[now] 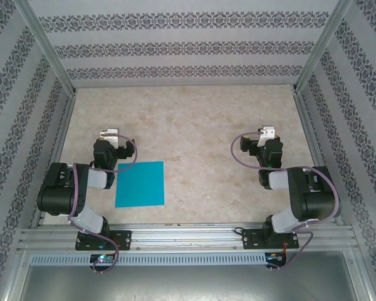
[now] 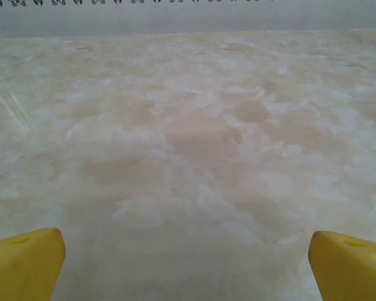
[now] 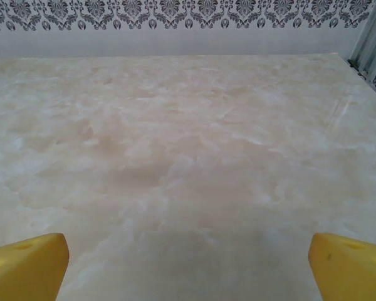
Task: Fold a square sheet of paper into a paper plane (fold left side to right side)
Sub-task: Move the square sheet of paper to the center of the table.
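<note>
The square sheet of paper (image 1: pixel 140 184), flat and teal-blue, lies on the marbled table (image 1: pixel 194 132) near the front edge, just right of the left arm. My left gripper (image 1: pixel 110 134) sits behind the sheet's left corner, apart from it. Its yellow fingertips (image 2: pixel 25 262) stand wide apart at the bottom corners of the left wrist view, open over bare table. My right gripper (image 1: pixel 267 132) is far to the right of the sheet. Its yellow fingertips (image 3: pixel 26 263) are also spread wide, open with nothing between them.
Patterned walls (image 1: pixel 175 47) close in the back and both sides, with metal posts (image 1: pixel 47 47) at the corners. A metal rail (image 1: pixel 188 235) runs along the near edge under both arm bases. Bare marbled table stretches between and beyond the grippers.
</note>
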